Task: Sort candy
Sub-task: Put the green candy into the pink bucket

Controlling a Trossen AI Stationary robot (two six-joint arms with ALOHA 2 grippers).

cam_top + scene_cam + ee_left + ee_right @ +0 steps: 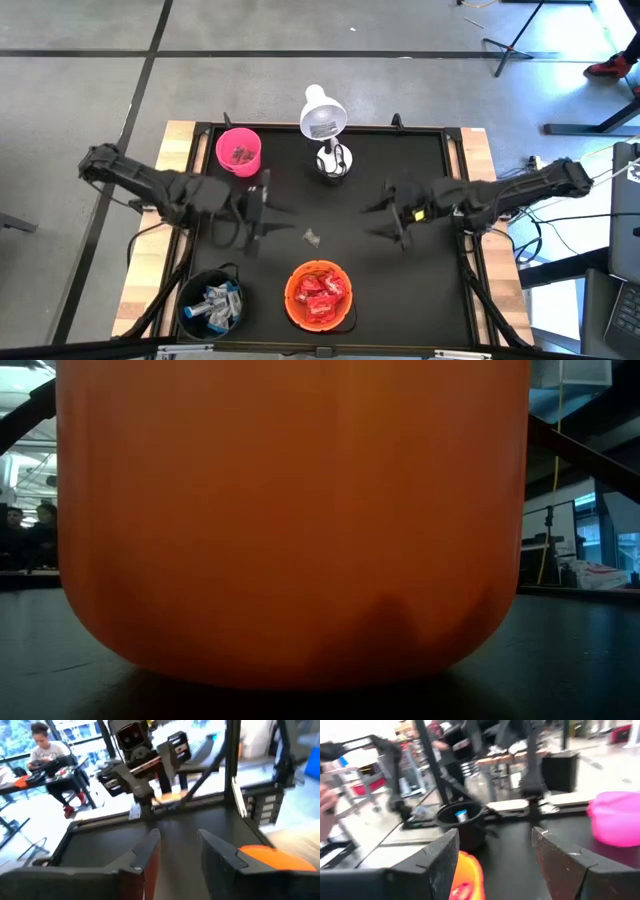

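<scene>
Centrally, one small silvery candy (312,237) lies flat between the empty, spread left gripper (258,216) and right gripper (385,220).

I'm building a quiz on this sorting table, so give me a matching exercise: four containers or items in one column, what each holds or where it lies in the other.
Things:
1. orange bowl
2. dark bowl
3. pink cup
4. loose candy

Contents or place:
A. on the bare black mat, between the two grippers
B. red candies
C. blue-and-silvery candies
D. a few dark pinkish pieces

Pairs: 1-B, 2-C, 3-D, 4-A
</scene>
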